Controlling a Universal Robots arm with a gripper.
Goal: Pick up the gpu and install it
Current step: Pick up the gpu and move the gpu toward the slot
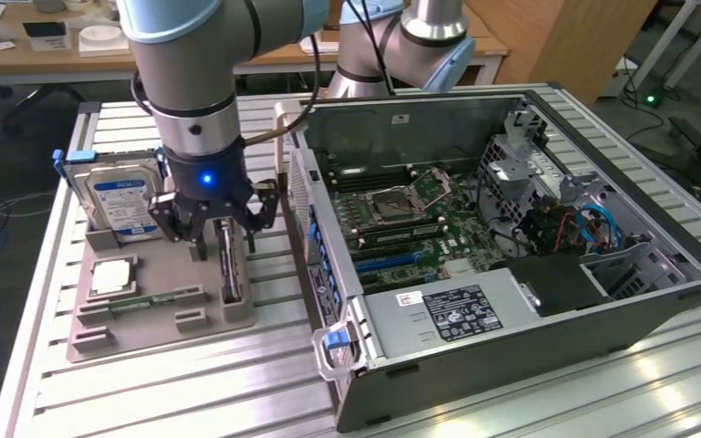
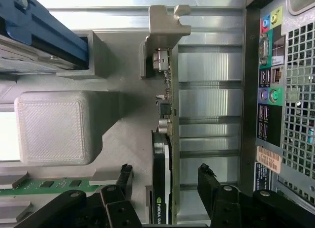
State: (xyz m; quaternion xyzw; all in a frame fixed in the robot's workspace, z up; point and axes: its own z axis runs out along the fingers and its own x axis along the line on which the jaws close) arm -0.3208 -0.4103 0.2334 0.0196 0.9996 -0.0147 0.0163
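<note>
The black two-fingered gripper (image 2: 165,181) is released, its fingers (image 2: 209,183) straddling but not touching the thin, dark green circuit-card gpu (image 2: 160,154), which stands on edge between them in a grey plastic holder (image 2: 123,114). The card is probably light, stiff and fragile. It is best pinched across its flat faces, away from the silver-grey metal bracket (image 2: 166,21).

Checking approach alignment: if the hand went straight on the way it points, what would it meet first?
Probably the gpu, standing on edge in the holder, centred under the open hand; depth is unclear.
</note>
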